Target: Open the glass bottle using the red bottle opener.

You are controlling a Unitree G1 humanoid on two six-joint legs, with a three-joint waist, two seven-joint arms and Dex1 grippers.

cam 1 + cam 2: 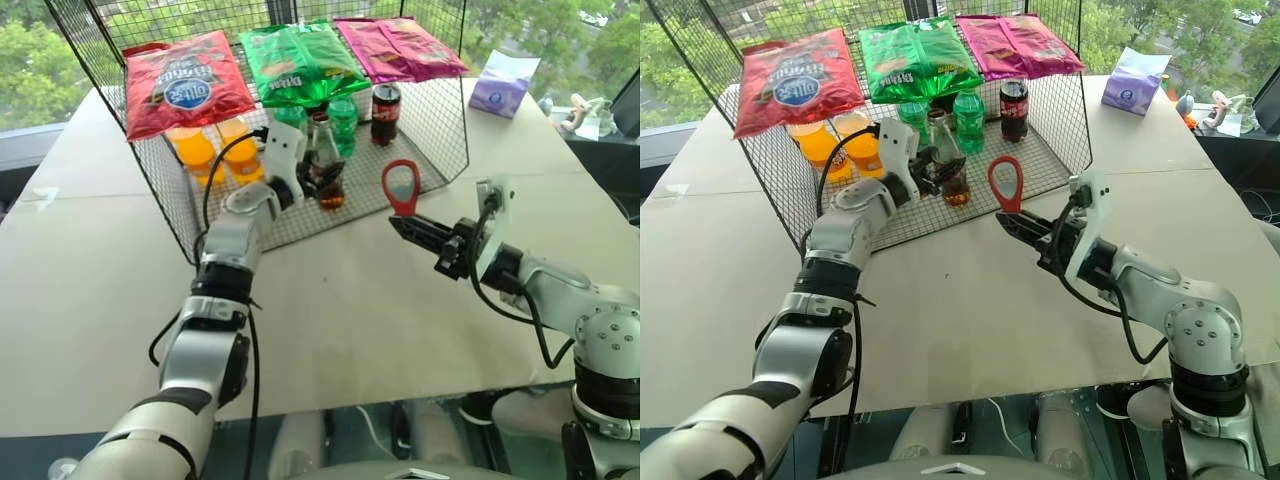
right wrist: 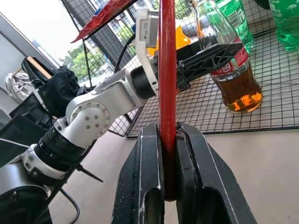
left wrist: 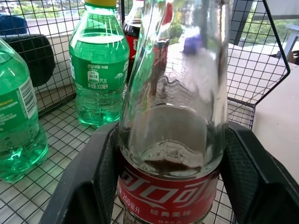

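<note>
left arm extended toward 12 o'clock | left gripper fingers set either side of a bottle | right gripper clamped shut, held level, pointed toward 10 o'clock

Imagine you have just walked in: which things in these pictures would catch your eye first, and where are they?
The red bottle opener stands upright in the right pincer, above the table in front of the wire rack. Inside the rack, the left pincer flanks the glass bottle at its red label, beneath three bright snack bags.

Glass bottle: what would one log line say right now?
left pincer: around bottle at its label | right pincer: shut on opener, loop up | cap: on
</note>
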